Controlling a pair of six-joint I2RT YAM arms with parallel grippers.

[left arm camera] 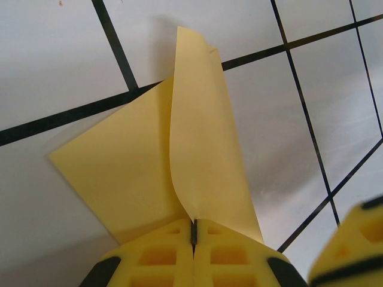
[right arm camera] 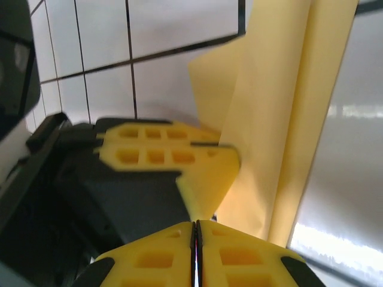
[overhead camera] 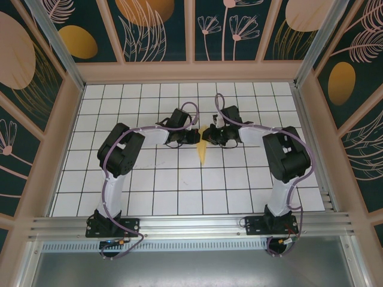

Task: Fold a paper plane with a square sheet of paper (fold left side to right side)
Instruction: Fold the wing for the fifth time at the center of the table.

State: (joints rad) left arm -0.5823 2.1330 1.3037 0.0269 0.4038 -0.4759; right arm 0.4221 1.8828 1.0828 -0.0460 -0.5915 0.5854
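Right up close, the left claw [left arm camera: 193, 232]: yellow fingers [left arm camera: 158, 256] pressed together, pinching a raised flap of the yellow paper [left arm camera: 203, 137]. That flap stands up while the rest lies flat on the white-tiled bench [left arm camera: 60, 60]. From above, the paper sits mid-bench between the two claws, a narrow point aimed at the near edge. The right claw [right arm camera: 195, 233] looks squeezed shut just beside the paper; whether it grips any, I can't tell.

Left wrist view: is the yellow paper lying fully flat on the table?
No: one flap of the yellow paper stands up, pinched in the shut left claw.
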